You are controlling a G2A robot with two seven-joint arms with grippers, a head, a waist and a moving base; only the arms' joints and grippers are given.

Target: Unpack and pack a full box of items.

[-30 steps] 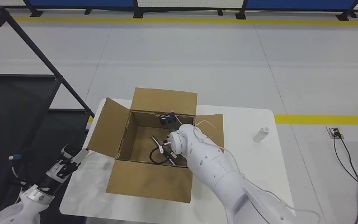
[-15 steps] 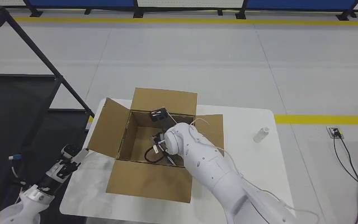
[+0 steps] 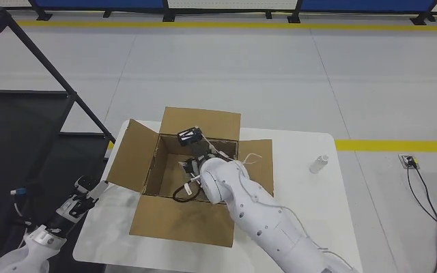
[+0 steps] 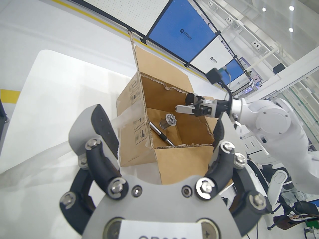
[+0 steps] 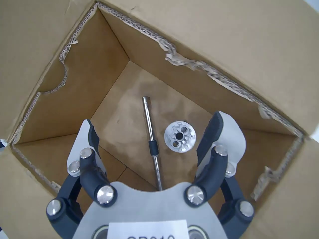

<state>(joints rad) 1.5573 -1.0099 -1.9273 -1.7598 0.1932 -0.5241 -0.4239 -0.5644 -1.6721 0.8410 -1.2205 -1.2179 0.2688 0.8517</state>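
An open cardboard box (image 3: 201, 117) stands in the middle of the white table (image 3: 307, 211). On its floor lie a thin metal rod with a black sleeve (image 5: 149, 123) and a round metal flanged part (image 5: 180, 137). My right gripper (image 5: 152, 133) hangs open inside the box, above these two items, holding nothing. From the left wrist view I see the box (image 4: 179, 160), the rod (image 4: 159, 133), the flanged part (image 4: 170, 120) and the right gripper (image 4: 185, 105) over them. My left gripper (image 4: 162, 130) is open and empty off the table's front left corner (image 3: 86, 191).
A small clear bottle (image 3: 319, 164) stands on the table right of the box. The box flaps (image 3: 130, 157) fold outward on all sides. A black frame post (image 3: 61, 89) slants behind the table's left side.
The right arm has swung leftward and a little toward the back inside the box. The left arm has stayed still.
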